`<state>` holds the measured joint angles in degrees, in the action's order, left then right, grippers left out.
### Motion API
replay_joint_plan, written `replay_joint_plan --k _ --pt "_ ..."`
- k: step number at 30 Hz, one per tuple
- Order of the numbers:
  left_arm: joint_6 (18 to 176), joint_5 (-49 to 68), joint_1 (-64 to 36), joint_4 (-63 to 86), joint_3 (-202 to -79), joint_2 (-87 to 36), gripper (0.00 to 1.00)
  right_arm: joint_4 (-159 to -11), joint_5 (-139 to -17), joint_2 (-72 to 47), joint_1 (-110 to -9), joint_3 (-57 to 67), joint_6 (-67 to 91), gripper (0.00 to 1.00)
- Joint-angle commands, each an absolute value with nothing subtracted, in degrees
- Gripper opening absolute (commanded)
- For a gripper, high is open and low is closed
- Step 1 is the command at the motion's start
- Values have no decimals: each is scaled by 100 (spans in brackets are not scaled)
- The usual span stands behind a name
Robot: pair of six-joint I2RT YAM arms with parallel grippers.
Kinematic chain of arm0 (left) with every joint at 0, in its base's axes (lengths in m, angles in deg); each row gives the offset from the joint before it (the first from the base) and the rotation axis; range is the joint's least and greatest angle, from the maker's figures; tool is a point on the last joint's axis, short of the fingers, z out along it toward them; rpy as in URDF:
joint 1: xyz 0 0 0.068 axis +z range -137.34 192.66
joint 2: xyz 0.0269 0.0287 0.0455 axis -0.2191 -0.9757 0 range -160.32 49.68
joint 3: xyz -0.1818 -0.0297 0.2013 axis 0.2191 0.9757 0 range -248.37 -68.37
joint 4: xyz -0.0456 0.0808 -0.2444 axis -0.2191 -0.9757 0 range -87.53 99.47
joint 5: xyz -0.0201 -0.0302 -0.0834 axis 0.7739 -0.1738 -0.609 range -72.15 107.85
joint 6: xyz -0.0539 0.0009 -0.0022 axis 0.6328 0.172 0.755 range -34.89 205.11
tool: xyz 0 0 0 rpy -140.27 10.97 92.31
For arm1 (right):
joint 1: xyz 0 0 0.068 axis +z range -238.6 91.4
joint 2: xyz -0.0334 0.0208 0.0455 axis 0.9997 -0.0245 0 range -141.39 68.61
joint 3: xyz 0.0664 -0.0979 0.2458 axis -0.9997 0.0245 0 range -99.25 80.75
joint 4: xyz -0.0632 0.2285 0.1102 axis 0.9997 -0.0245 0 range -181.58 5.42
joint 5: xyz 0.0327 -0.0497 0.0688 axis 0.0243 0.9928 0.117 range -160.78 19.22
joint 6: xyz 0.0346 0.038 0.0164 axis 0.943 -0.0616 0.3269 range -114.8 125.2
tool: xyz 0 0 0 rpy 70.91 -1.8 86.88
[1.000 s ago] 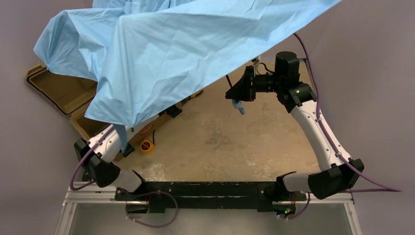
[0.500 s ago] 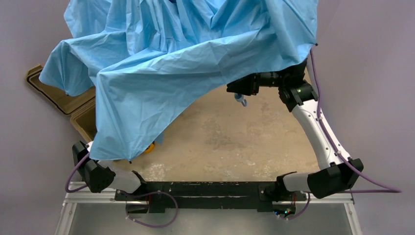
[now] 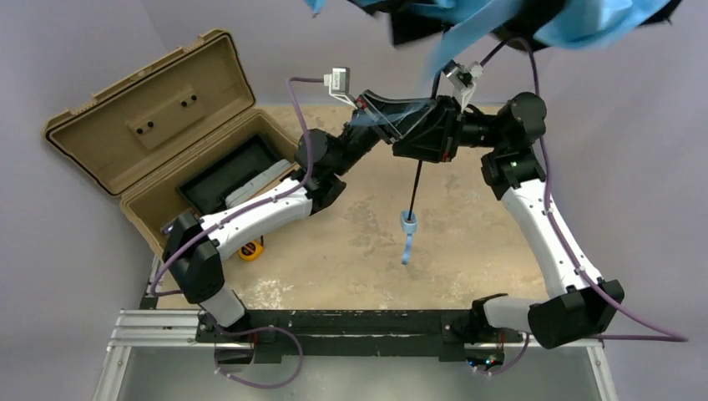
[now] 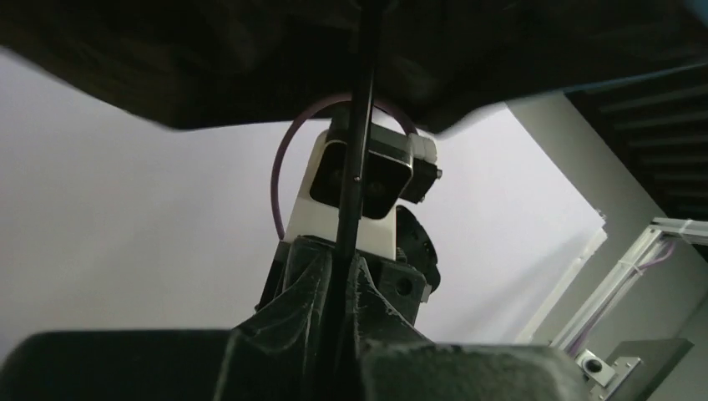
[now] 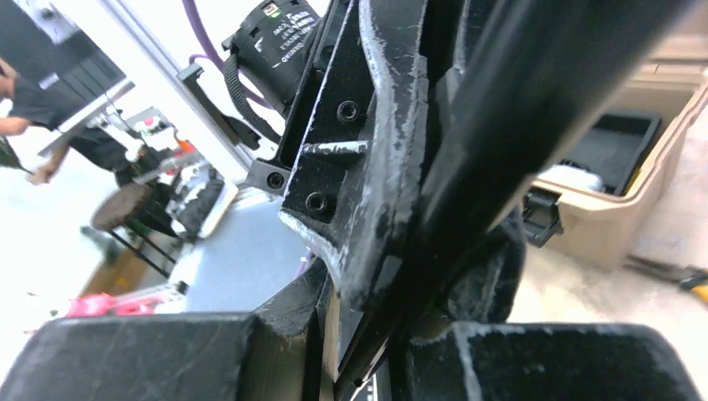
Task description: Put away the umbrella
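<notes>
The umbrella hangs upright over the table. Its sky-blue canopy is bunched at the top edge, mostly out of frame. A thin black shaft runs down to the small blue handle, the wrist loop dangling below. My left gripper reaches in from the left, my right gripper from the right, and they meet on the upper shaft. In the left wrist view, gripper is shut on the shaft beneath the dark canopy. In the right wrist view, gripper pinches the shaft.
An open tan hard case stands at the left, lid tipped back, with a black tray and a pale item inside. A yellow tape measure lies on the table in front of it. The arms' base rail runs along the near edge.
The wide canopy that covered the left side has drawn up and bunched at the top edge, uncovering the case and the left arm. The handle now hangs lower. The left arm has come down to the shaft.
</notes>
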<state>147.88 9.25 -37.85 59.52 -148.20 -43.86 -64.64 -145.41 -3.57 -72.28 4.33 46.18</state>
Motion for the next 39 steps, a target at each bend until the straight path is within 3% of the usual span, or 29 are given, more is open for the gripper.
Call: replay_joint_plan --k 1,6,17,27,33,39 --pt "14773 -17 -3824 3238 -14318 -4810 0 -5260 -14377 -53 -6980 -446 4723 0" --pt "14651 27 -3683 3279 -14256 -4560 0 -6644 -14045 11 -6994 -431 3590 0" --pt "14656 -187 -3235 4118 -14123 -4061 0 -8001 -13592 159 -7022 -252 2383 0" --pt "15149 -774 -2770 5145 -14442 -4111 46 -8381 -13680 255 -6999 79 2010 0" --pt "15084 -857 -2644 5364 -14721 -4019 62 -8619 -13722 252 -6993 178 1849 0" --pt "14930 -1092 -2512 5591 -14868 -3808 68 -8673 -13693 256 -6992 275 1846 0"
